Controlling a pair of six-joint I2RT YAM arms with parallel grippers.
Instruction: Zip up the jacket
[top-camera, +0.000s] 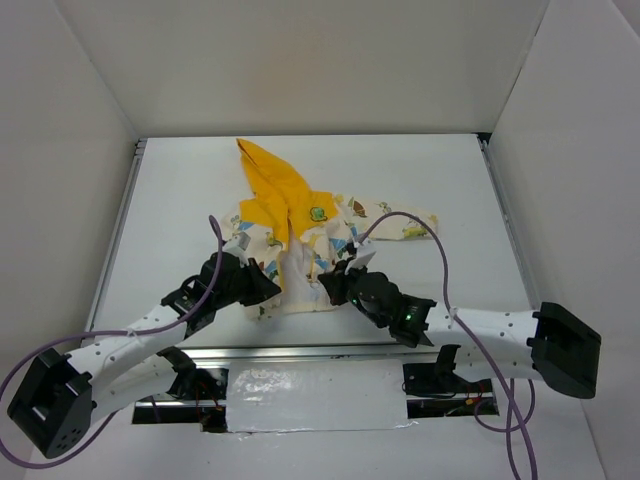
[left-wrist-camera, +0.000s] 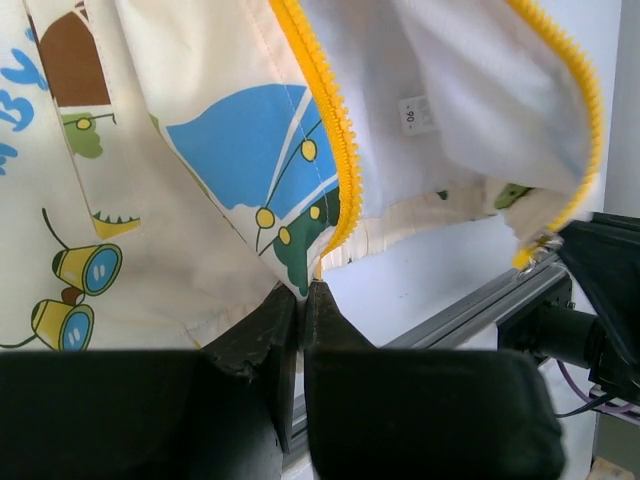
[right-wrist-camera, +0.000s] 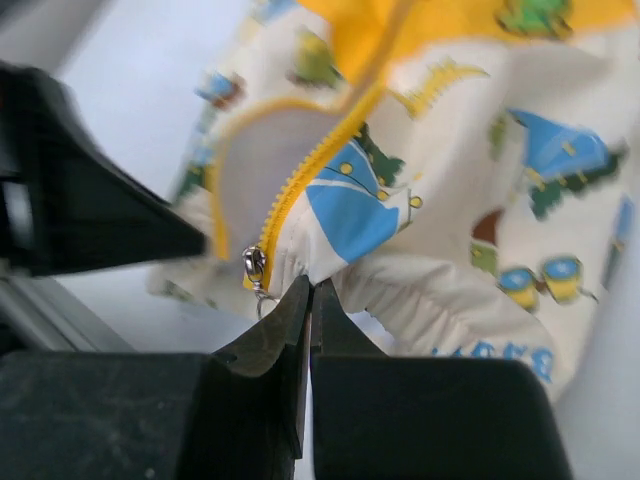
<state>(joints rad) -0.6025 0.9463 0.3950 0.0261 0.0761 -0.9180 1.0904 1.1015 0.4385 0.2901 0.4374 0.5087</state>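
Two pincers, one garment.

1. Left pincer (top-camera: 268, 290): black fingers drawn together with only a hairline seam between them, nipping the jacket's (top-camera: 330, 225) near hem right below the bottom end of one yellow zipper tape (left-wrist-camera: 335, 150).
2. Right pincer (top-camera: 328, 280): fingers likewise pressed together, closed on the gathered hem of the other front panel, just beside the small metal slider (right-wrist-camera: 255, 268) with its dangling pull.
3. Jacket: soft cream woven cloth printed with blue, green and yellow cartoons. It lies mid-table on the white table (top-camera: 180, 200), near hem toward the arms. The front is parted between the pincers, showing plain white lining and a small size tag (left-wrist-camera: 417, 113). Coarse yellow teeth edge both openings.
4. Hood (top-camera: 270, 180): yellow, pointed, spread toward the far left.
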